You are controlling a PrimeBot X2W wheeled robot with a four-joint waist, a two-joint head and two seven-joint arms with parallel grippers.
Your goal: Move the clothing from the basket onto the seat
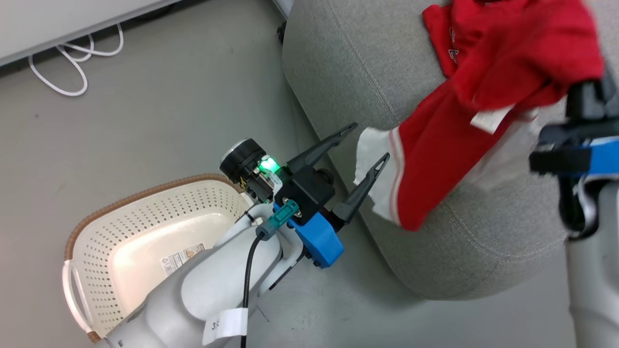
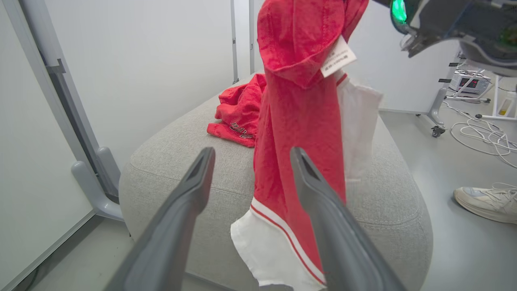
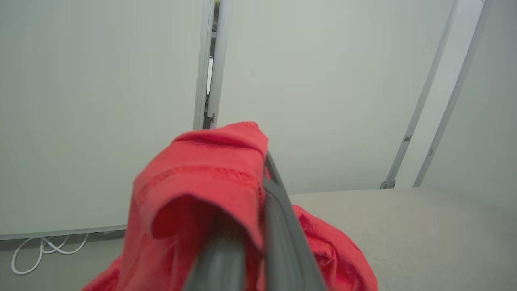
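A red garment of the clothing (image 1: 435, 159) with a white hem hangs from my right gripper (image 3: 260, 178), which is shut on its top fold, above the grey seat (image 1: 348, 63). The hem drapes over the seat's near edge. Another red garment (image 1: 445, 34) lies crumpled on the seat behind it. My left gripper (image 1: 371, 141) is open, its fingertips just beside the white hem (image 2: 266, 250), gripping nothing. The cream basket (image 1: 213, 198) stands on the floor at lower left, partly hidden by my left arm; what shows of its bottom is bare except for a label sticker.
A white cable (image 1: 63, 72) loops on the grey floor by a white panel at upper left. To the seat's right lie a person's shoe (image 2: 484, 202), loose cables (image 2: 476, 137) and a wheeled stand. A grey post foot (image 2: 97, 178) stands left of the seat.
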